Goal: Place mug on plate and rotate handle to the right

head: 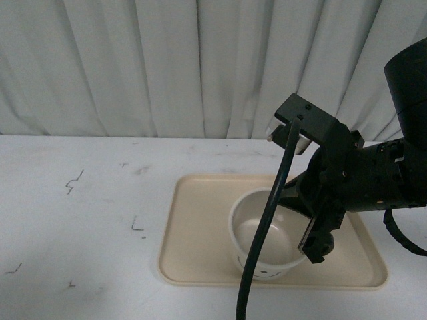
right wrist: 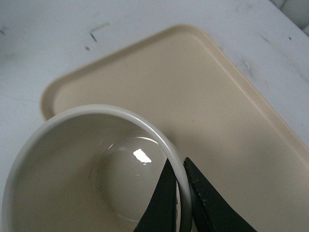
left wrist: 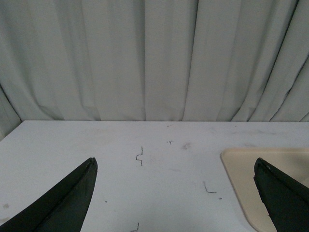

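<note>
The cream-white mug [head: 265,233] stands on the beige plate [head: 193,233], toward its front middle, with part of its black smiley face showing low on the near side. Its black handle is hidden. My right gripper [head: 308,223] is shut on the mug's right rim, one finger inside and one outside. In the right wrist view the fingers [right wrist: 164,200] pinch the mug's wall [right wrist: 72,159] above the plate [right wrist: 217,96]. My left gripper [left wrist: 176,193] is open and empty over the bare white table, left of the plate's corner [left wrist: 241,169].
A black cable [head: 263,240] hangs in front of the mug in the front view. The white table [head: 80,220] carries small dark marks. A grey curtain [head: 167,60] closes the back.
</note>
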Controlling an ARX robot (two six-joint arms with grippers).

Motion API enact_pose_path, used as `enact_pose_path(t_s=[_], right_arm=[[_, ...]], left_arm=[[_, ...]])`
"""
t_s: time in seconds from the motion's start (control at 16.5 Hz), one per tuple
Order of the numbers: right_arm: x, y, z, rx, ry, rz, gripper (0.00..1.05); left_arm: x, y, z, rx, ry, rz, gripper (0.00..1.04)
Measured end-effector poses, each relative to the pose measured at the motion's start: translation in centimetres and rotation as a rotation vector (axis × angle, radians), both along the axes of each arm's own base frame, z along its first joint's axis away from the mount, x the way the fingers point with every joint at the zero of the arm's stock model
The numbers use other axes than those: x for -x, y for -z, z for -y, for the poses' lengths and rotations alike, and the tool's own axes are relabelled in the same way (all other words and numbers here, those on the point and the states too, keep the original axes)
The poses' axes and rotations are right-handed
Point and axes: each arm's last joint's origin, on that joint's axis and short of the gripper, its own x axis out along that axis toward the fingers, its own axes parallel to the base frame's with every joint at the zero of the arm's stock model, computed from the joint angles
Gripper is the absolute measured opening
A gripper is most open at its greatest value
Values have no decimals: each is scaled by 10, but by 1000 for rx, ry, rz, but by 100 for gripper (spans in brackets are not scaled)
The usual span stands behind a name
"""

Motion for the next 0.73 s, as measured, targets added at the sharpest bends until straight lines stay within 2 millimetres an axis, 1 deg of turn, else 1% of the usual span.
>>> enact_pose_path(t_s=[0.12,0.24,0.36,0.49,0.61,0.73], right_arm=[[-3,-7,7,-45,-33,-13,4],[-6,-10,21,-58,-25,-16,4],[-5,-8,40,-56,-13,-67,4],[-6,-7,58,-52,10,-76,4],[-10,-7,68,-52,24,-66,4],[-14,-1,72,-50,28,-79,4]], left_arm=[[0,0,0,0,0,0,98],[0,0,0,0,0,0,98],[0,0,0,0,0,0,98],[0,0,0,0,0,0,98],[0,0,0,0,0,0,98],[0,0,0,0,0,0,98]])
